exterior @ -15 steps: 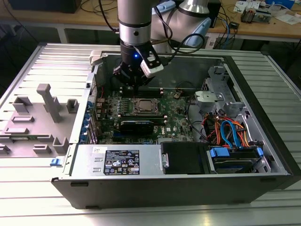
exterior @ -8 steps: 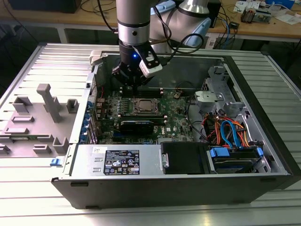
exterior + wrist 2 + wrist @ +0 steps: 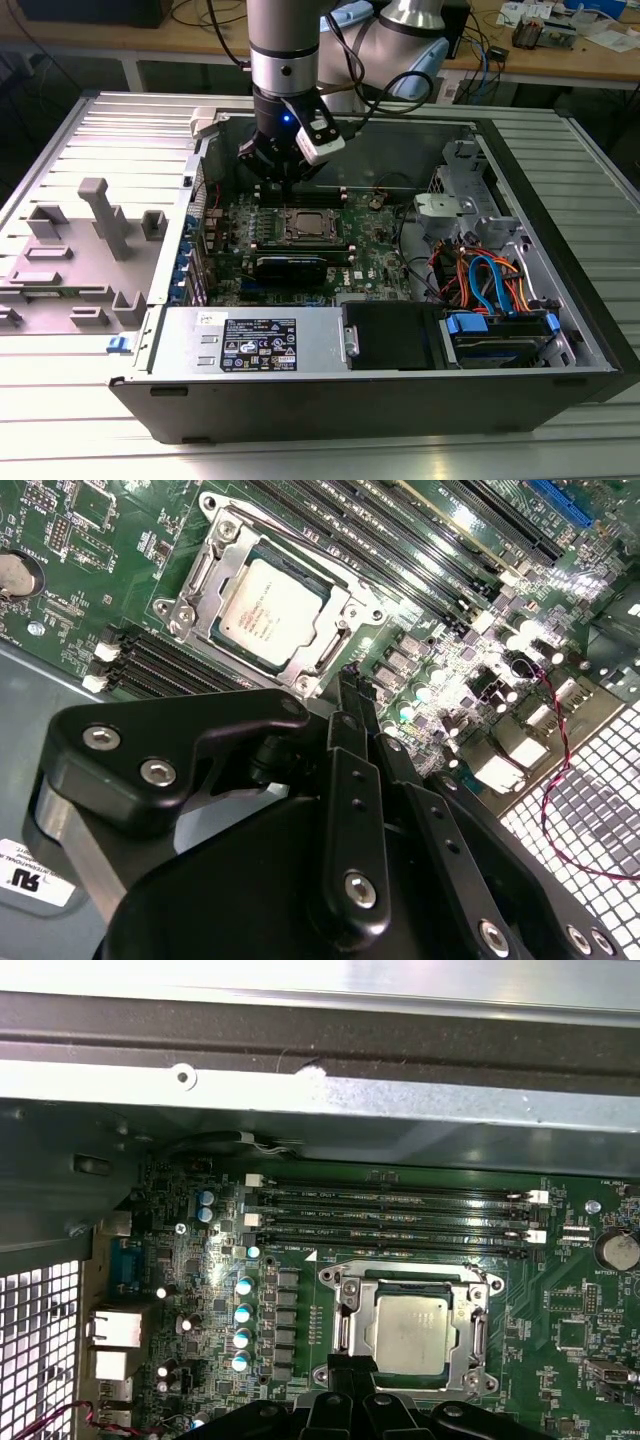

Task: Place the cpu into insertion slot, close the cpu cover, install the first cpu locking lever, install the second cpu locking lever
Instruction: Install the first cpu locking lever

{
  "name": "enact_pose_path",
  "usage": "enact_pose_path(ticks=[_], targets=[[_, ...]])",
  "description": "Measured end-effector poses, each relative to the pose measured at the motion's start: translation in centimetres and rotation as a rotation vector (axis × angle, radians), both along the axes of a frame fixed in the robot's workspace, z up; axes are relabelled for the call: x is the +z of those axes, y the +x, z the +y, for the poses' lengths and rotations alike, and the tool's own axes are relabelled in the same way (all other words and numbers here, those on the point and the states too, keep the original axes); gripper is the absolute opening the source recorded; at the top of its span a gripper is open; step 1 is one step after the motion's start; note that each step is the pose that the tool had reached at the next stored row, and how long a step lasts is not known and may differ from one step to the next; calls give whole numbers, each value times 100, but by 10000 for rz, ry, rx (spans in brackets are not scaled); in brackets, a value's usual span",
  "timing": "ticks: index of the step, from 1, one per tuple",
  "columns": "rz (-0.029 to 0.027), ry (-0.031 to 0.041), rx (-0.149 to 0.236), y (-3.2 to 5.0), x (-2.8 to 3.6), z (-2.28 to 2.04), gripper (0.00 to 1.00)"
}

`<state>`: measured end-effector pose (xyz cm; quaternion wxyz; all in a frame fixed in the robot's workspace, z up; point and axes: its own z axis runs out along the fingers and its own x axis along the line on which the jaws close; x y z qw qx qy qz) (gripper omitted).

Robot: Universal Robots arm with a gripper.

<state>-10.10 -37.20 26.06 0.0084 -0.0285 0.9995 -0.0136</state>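
1. Exterior view: the arm reaches down into the open computer case [image 3: 560, 330]. The gripper [image 3: 284, 180] hangs low over the motherboard [image 3: 375, 262], at the socket's side toward the case's back wall.
2. The chip [image 3: 270, 610] already lies flat in the socket [image 3: 262, 548], mid-board, just beside the memory slots [image 3: 395, 1215].
3. The cover frame [image 3: 335, 630] looks folded down around the chip, whose metal top shows through the cut-out. So placing and closing look done.
4. In both wrist views the jaws are pressed together with nothing between them. The gripper tip [image 3: 352, 685] sits just off the frame's near edge, and I cannot tell if it touches.
5. A thin lever rod [image 3: 410, 1266] runs along the socket's side toward the memory slots. I cannot tell whether it is hooked under its catch.
6. Judgement: the lever stage is in hand, probably the first lever.
7. That step calls for a narrow tip set on the lever's end, then a push down and sideways under the catch. A slip could scrape nearby board parts or lift the frame.
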Motion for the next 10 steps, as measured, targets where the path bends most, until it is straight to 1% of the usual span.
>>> enact_pose_path(ticks=[2,6,8,10], targets=[[-1,1,0,-101,-1,0,11],[5,0,0,-124,-1,7,11],[6,0,0,-133,-1,17,11],[5,1,1,-136,-1,36,11]])
